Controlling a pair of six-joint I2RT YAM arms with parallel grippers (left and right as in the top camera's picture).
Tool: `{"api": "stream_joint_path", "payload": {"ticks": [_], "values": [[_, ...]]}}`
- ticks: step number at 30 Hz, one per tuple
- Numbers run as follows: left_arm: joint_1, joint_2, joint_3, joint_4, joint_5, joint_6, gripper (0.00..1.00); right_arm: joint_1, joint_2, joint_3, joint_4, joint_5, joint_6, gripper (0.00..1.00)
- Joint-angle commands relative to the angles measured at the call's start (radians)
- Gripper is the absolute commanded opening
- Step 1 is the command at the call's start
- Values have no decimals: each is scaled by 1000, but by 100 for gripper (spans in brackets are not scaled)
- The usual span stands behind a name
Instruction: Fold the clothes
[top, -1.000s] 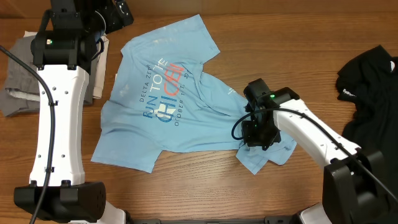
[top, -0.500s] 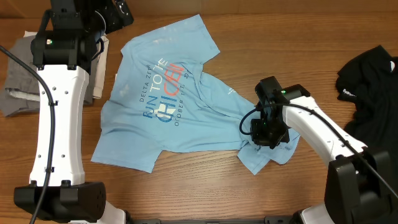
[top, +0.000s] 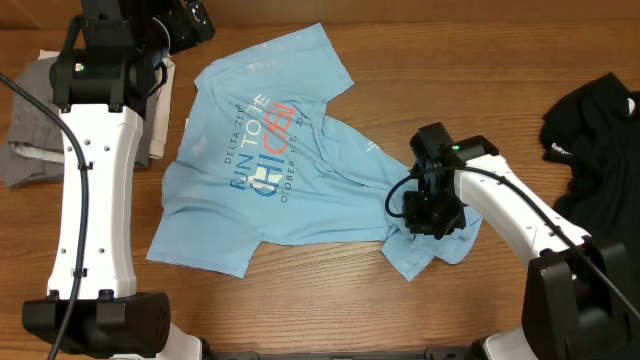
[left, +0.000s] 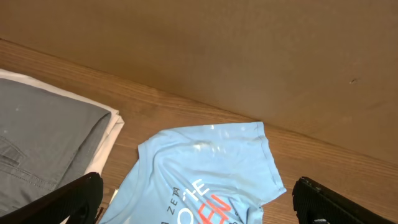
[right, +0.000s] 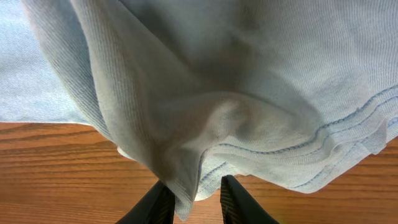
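While the right claw (top: 432, 212) is part open around a bunched fold at the tee's (top: 270, 170) near-right corner, the rest of the tee lies spread print-up in the middle of the bench (top: 450, 60). Left claw (left: 199, 208) is gaping wide with nothing in it, hanging over the far-left bench, between the tee's far edge and the grey trousers (top: 30, 130).

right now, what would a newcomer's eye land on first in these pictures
The light blue T-shirt lies rumpled, lettering up, in the middle of the table. The right end effector is part open around its bunched lower-right corner, fabric gathered between the fingers in the wrist view. A black garment sits at the table's right edge, grey trousers at the left.
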Motion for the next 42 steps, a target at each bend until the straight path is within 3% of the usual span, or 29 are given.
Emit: {"api": "stream_joint_path", "payload": {"ticks": [1,42], "values": [[0,2,1,3,-5,-21,100,-3,-1,42,-20,18,-7,29],[0,2,1,3,-5,-21,100,-2,0,22,-18,-21,1,33]]}}
